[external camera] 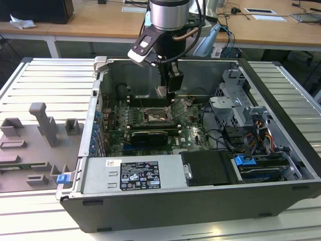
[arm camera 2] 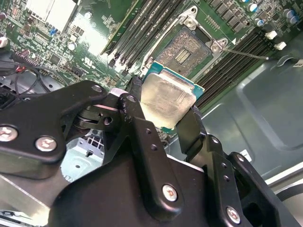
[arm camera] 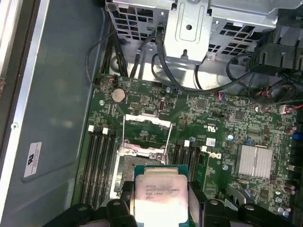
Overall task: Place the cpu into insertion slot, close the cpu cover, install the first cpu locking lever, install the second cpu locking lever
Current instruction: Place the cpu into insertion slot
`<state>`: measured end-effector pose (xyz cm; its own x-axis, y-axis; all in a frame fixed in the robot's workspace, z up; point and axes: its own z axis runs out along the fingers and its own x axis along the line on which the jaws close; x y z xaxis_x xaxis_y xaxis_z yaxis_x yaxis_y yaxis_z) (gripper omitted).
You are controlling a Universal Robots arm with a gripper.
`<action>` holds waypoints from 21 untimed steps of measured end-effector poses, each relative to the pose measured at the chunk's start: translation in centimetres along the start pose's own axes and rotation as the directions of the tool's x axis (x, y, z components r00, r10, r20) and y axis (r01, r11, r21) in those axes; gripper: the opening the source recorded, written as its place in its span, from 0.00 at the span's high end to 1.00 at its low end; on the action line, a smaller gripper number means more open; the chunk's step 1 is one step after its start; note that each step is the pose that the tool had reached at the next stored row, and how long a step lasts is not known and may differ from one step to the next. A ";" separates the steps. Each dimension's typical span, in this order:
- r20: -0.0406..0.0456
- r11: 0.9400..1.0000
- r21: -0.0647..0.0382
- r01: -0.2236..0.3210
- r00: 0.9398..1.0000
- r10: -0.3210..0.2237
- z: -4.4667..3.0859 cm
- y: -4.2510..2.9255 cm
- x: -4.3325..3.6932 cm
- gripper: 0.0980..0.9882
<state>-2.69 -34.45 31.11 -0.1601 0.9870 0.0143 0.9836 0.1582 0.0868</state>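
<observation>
Second wrist view: black claw [arm camera 2: 164,112] pinches the flat square silver-topped cpu [arm camera 2: 166,101]; the open dark square insertion slot [arm camera 2: 185,49] lies near, just beyond it.

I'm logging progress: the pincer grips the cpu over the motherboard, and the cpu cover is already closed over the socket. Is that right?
Not quite. The cpu cover is open, not closed. The first wrist view shows its frame swung off the socket, and the second wrist view shows the socket bare. The rest holds: the pincer grips the cpu over the motherboard.
</observation>
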 end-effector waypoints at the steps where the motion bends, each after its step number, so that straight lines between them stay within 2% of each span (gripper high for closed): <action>1: 0.000 1.000 0.000 -0.003 1.000 0.003 0.05 -0.01 0.00 0.50; 7: 0.005 0.998 -0.001 -0.061 0.998 0.061 0.34 -0.03 -0.01 0.50; 21: 0.007 0.998 -0.001 -0.064 0.998 0.064 1.08 -0.09 -0.02 0.50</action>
<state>-2.69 -34.45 30.03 -0.0959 0.9953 0.0124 0.9918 0.0945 0.0866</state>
